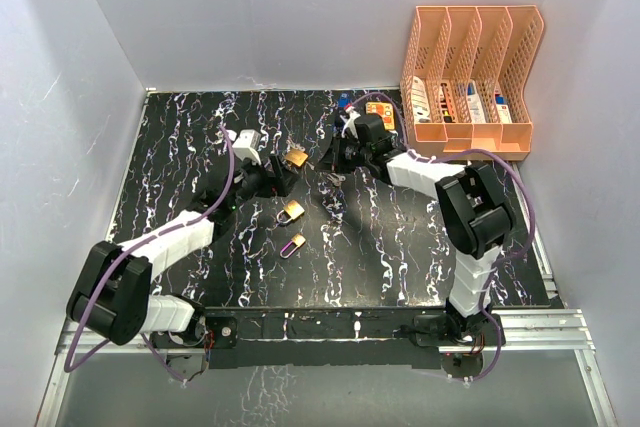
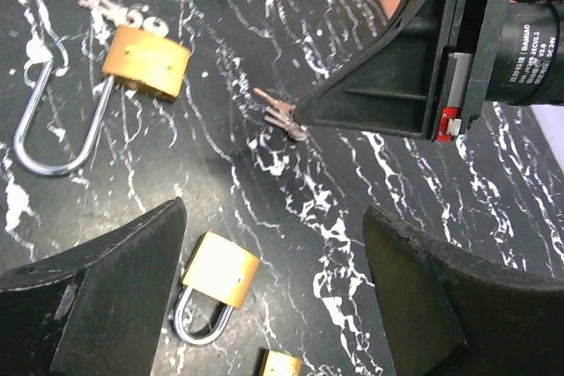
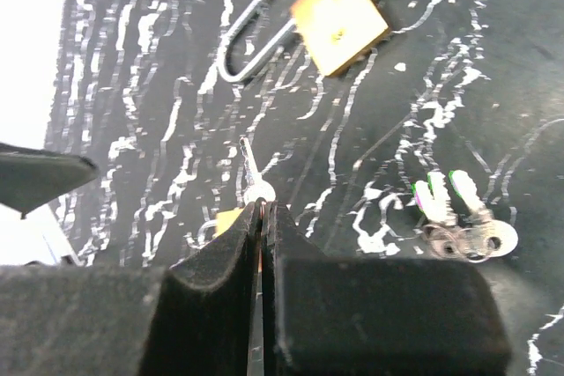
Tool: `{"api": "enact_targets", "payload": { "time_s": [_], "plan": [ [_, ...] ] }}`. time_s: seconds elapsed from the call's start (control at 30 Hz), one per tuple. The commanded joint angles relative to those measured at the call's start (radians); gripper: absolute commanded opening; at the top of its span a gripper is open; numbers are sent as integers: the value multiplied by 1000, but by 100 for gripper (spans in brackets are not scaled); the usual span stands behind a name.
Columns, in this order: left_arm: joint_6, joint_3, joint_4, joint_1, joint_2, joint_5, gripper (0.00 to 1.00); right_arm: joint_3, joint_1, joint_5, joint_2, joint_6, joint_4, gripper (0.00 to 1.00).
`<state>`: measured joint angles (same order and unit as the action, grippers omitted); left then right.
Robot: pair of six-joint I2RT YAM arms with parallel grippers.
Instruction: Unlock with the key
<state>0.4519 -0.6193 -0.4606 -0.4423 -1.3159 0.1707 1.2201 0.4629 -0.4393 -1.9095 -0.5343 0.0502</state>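
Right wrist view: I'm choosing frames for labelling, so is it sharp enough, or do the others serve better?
Right wrist: the padlock is smeared, the left edge blown white, the key fairly crisp. Left wrist: that padlock is sharp. Top external: evenly lit, things small.

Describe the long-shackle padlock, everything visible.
The long-shackle padlock has a brass-looking rectangular body and a long silvery U-shaped shackle. It lies flat on the black marbled table, apart from the open left gripper and from the right gripper, which is shut on a key. A bunch of keys lies at the body's end opposite the shackle. Whether one is inserted is unclear, as is whether the shackle is latched.
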Motion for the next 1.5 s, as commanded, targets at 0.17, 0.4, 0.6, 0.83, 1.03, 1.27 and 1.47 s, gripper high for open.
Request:
{"api": "enact_targets", "payload": {
  "time_s": [0.17, 0.4, 0.6, 0.83, 1.03, 1.27, 1.47],
  "plan": [
    [5, -11, -149, -3, -44, 88, 75, -87, -2, -60, 161, 14, 184, 0],
    [-11, -95, -82, 31, -70, 144, 70, -192, -1, 14, 293, 198, 180, 0],
    [16, -164, -91, 95, -149, 354, 69, -306, 1, 73, 400, 362, 252, 0],
    [9, -244, -86, 96, -238, 544, 68, -370, 2, 85, 479, 473, 288, 0],
    [15, -227, -123, 96, -225, 576, 69, -372, 2, 74, 496, 489, 284, 0],
    [37, -265, -152, 96, -266, 672, 70, -343, 2, 7, 484, 582, 223, 0],
    [42, -300, -163, 82, -326, 720, 69, -285, 1, -57, 460, 656, 126, 0]
  ]
}}
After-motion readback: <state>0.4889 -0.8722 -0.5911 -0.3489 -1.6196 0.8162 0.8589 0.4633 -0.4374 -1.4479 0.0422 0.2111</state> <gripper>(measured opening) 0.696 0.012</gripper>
